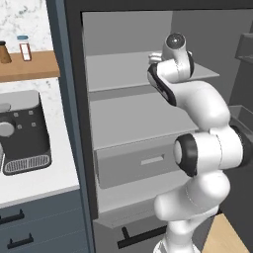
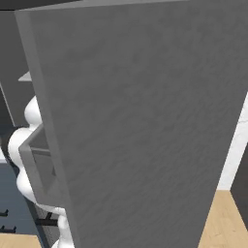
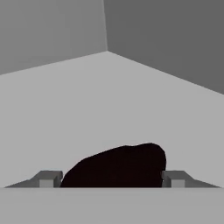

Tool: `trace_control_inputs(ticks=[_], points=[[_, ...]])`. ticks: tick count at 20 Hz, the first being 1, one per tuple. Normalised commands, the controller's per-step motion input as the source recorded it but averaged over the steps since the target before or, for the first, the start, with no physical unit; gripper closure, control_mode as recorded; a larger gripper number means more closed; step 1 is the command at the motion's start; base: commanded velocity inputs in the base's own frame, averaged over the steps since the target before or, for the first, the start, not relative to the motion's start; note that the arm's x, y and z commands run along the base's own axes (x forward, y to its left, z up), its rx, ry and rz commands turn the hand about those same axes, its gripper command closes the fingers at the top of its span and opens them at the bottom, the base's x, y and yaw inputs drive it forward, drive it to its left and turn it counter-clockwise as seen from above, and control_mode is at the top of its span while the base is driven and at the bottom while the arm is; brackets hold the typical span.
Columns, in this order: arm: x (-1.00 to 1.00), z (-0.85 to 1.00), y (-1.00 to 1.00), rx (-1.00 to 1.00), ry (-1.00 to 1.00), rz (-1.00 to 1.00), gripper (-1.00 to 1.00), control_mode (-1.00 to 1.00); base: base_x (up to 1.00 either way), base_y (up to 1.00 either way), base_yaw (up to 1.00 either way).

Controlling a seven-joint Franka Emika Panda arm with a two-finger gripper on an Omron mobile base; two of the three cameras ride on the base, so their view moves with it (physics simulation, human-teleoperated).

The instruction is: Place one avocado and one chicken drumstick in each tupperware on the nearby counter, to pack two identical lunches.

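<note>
Open grey fridge (image 1: pixel 133 118) – bare shelves, drawer (image 1: pixel 136 165); wooden floor (image 1: pixel 225 239); marble wall (image 1: pixel 22 20).

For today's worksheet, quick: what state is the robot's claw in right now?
Claw: open, fingertips either side of the avocado on the fridge shelf; grip not yet closed.

No readable text, labels, brands or numbers anywhere. The small bottle (image 1: pixel 23 48) on the wooden shelf (image 1: pixel 29 66) has a pale label patch, too small to read. The coffee machine (image 1: pixel 22 131) shows blank buttons only.
</note>
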Motion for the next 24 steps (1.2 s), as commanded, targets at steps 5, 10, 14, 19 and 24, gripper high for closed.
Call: trace_control_inputs(ticks=[5, 10, 14, 19, 24], points=[[-0.77, -0.42, 0.06, 0.00, 0.00, -0.03, 1.00, -1.00, 0.00, 0.00, 0.00], [-0.99, -0.06, 0.26, 0.00, -0.02, 0.00, 1.00, -1.00, 0.00, 0.00, 0.00], [-0.96, 0.08, 0.23, 0.00, -0.09, 0.00, 1.00, -1.00, 0.00, 0.00, 0.00], [-1.00, 0.18, 0.10, 0.00, -0.11, 0.00, 1.00, -1.00, 0.00, 0.00, 0.00], [-1.00, 0.02, 0.10, 0.00, -0.04, 0.00, 1.00, -1.00, 0.00, 0.00, 0.00]])
